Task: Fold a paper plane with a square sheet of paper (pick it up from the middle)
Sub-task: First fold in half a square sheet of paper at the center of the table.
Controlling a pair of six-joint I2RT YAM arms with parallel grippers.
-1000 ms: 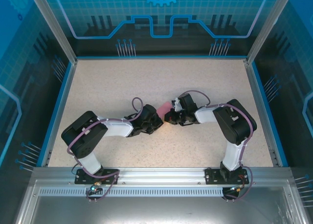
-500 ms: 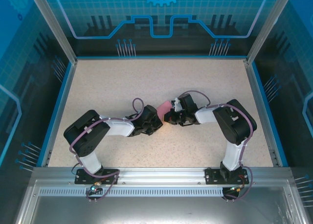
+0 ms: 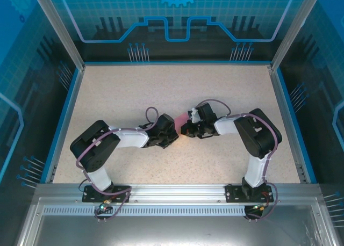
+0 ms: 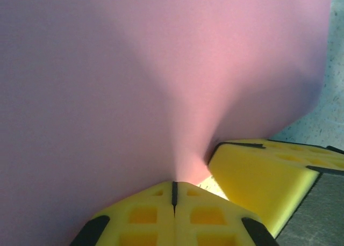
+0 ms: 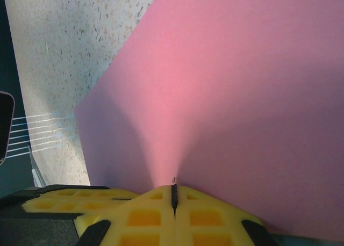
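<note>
Left jaws and right jaws clamp the square sheet of paper point(image 5: 226, 90), apparently lifted.

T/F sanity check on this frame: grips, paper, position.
1. The left gripper and the right gripper both pinch the pink paper. True.
2. The left gripper's fingers stand wide apart. False: they are shut on the paper.
3. The paper lies loose, away from both grippers. False: it is held between them, near the middle of the table.
4. The fingers are yellow. True.
</note>
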